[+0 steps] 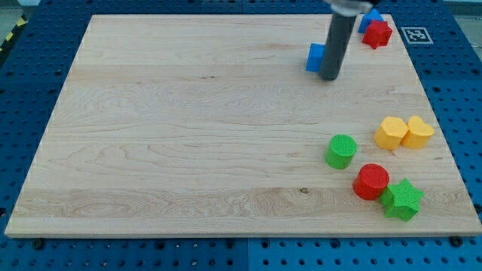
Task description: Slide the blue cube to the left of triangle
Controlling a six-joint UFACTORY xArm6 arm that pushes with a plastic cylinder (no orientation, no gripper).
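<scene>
Tip against the blue cube, near the counter's top right.

No pincer was fitted, so nothing was held; my tip (330, 77) stood just right of the blue cube (315, 57), touching or nearly so. The cube sat left of the blue triangle (370, 19), which lay beside a red block (378, 34) at the counter's (188, 135) top edge. By my judgement the cube was already left of it, with little remaining. The rod hid the cube's right side.
</scene>
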